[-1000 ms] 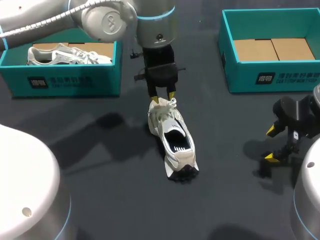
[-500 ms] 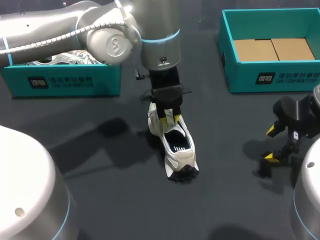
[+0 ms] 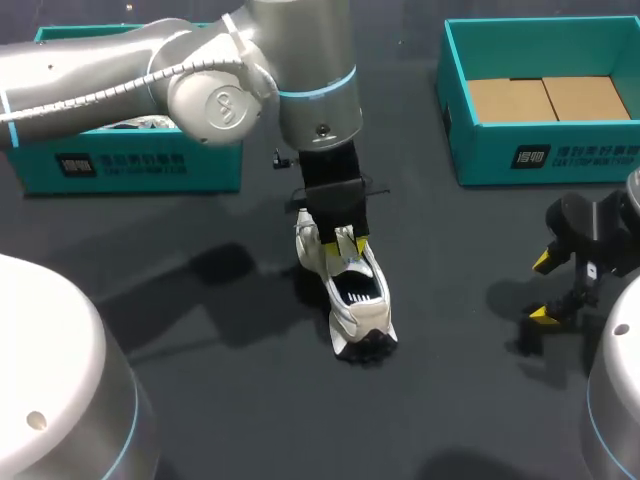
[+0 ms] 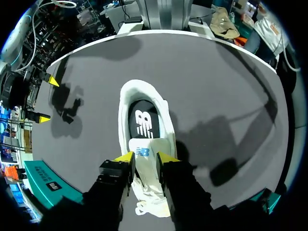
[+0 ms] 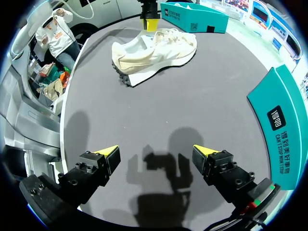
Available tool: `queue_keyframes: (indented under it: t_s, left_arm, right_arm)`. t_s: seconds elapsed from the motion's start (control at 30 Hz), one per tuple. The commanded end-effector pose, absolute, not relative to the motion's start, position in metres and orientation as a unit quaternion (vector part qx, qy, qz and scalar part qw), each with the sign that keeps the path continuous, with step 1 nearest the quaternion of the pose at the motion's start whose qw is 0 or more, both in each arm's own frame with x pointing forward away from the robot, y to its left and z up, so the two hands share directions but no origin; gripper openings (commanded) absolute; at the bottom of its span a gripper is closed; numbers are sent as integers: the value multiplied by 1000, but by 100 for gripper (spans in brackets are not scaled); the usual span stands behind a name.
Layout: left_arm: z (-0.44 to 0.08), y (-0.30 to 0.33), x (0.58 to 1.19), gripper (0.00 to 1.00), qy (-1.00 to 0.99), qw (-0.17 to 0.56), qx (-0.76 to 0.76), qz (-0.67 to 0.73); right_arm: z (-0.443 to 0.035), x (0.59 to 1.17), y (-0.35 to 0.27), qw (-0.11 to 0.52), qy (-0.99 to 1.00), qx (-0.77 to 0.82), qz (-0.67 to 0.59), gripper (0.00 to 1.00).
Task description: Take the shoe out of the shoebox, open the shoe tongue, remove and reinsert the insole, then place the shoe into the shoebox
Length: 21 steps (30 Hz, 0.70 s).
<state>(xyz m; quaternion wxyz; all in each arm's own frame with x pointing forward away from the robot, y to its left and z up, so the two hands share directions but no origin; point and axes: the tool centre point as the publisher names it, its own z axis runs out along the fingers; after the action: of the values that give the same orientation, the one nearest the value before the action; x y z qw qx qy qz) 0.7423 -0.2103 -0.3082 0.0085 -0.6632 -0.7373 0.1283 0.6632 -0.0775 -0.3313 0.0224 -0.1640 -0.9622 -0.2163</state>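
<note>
A cream sneaker [image 3: 352, 296] lies on the dark table, heel toward me. In the left wrist view its dark insole [image 4: 144, 121] shows inside the opening. My left gripper [image 3: 340, 241] stands over the laced part. Its yellow tips press the white tongue [image 4: 143, 152] from both sides, so it is shut on the tongue. My right gripper [image 3: 545, 288] hangs open to the right, well apart from the shoe and holding nothing. From the right wrist, the sneaker [image 5: 155, 48] lies far ahead of that gripper [image 5: 154, 153], with the left gripper's fingers [image 5: 151, 22] at its far side.
A teal shoebox [image 3: 140, 165] stands at the back left, mostly behind my left arm. A second teal box [image 3: 540, 152] with a bare cardboard floor stands at the back right, and its wall [image 5: 279, 120] is beside my right gripper.
My left gripper has moved from the sneaker's lace end toward its opening, and its fingers have narrowed onto the tongue. The right arm has kept still.
</note>
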Motion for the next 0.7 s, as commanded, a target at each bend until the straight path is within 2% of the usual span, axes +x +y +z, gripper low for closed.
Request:
queue_keyframes:
  t_s: [0.03,0.23,0.57,0.67,0.7]
  left_arm:
    - [-325,-213,735,27,-742,4,-660,122]
    - [-357,-222,728,24,-742,24,-658,124]
    - [-284,-192,711,34,-729,-22,-670,140]
    - [-270,-194,702,33,-749,-22,-649,130]
    - [-267,-196,699,40,-761,-18,-637,120]
  right_arm:
    - [-332,662,-77,21,-962,-165,-215,100]
    - [-332,662,-77,21,-962,-165,-215,100]
    - [-332,662,-77,21,-962,-165,-215,100]
    - [-332,662,-77,21,-962,-165,-215,100]
    - [-332,662,-77,21,-962,-165,-215,100]
